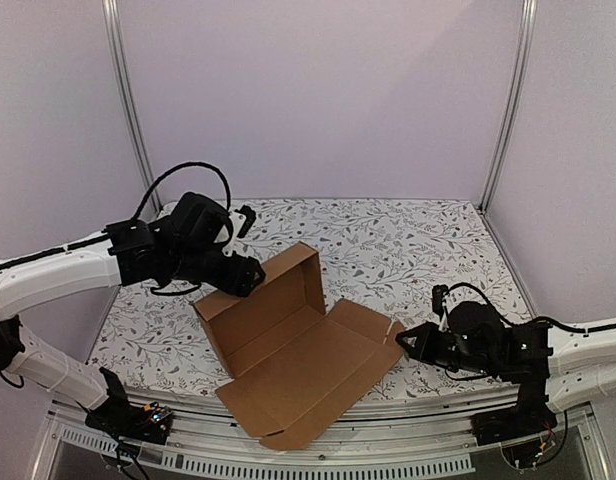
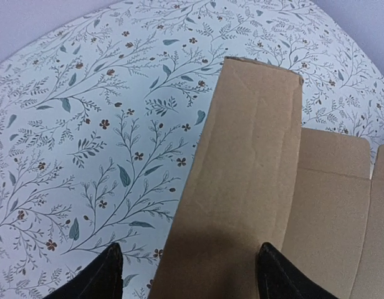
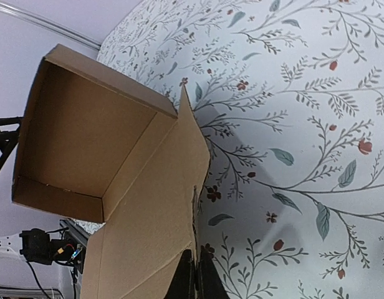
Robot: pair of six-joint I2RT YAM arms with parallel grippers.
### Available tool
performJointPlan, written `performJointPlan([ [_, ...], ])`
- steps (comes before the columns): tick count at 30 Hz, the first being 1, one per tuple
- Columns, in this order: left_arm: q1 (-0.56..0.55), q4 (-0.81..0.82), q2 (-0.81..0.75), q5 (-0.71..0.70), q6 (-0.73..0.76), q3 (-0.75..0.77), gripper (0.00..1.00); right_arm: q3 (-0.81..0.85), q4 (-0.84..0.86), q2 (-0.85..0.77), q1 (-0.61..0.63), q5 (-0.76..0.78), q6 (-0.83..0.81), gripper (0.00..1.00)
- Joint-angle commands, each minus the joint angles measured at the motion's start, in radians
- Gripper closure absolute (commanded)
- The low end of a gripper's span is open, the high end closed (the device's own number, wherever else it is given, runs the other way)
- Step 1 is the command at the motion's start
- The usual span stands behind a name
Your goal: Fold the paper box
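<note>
Floral-print tbl (image 1: pixel 418 245), lilac walls (image 1: pixel 318 90) behind, alu posts (image 1: pixel 126 100) at rear corners. Paper box (image 1: pixel 288 345) lies mid-tbl, part-folded: tray w/ walls up at its 11 o'clock end, lid panel flat toward 5 o'clock, reaching the near tbl edge. L gripper (image 1: pixel 246 276) at box's 10 o'clock corner, jaws apart, fingers (image 2: pixel 108 277) either side of an upright side wall, not clamped. R gripper (image 1: pixel 402 341) at lid's 3 o'clock edge, jaws clenched tight. Tips meet the cardboard edge; can't tell if any is pinched.
</note>
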Motion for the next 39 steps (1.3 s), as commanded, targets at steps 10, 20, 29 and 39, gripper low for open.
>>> performJointPlan([
  [10, 0.028, 0.012, -0.139, -0.04, -0.016, -0.063, 0.27, 0.614, -0.69, 0.017, -0.027, 0.104, -0.601, 1.0],
  [20, 0.029, 0.005, -0.254, -0.035, -0.043, -0.11, 0.26, 1.034, -1.035, 0.277, -0.115, 0.003, -0.998, 1.0],
  [29, 0.028, -0.003, -0.307, -0.003, -0.056, -0.139, 0.26, 1.353, -1.29, 0.528, -0.14, 0.159, -1.302, 1.0],
  [39, 0.028, -0.003, -0.302, 0.034, -0.057, -0.135, 0.26, 1.476, -1.261, 0.534, -0.162, 0.226, -1.575, 1.0],
])
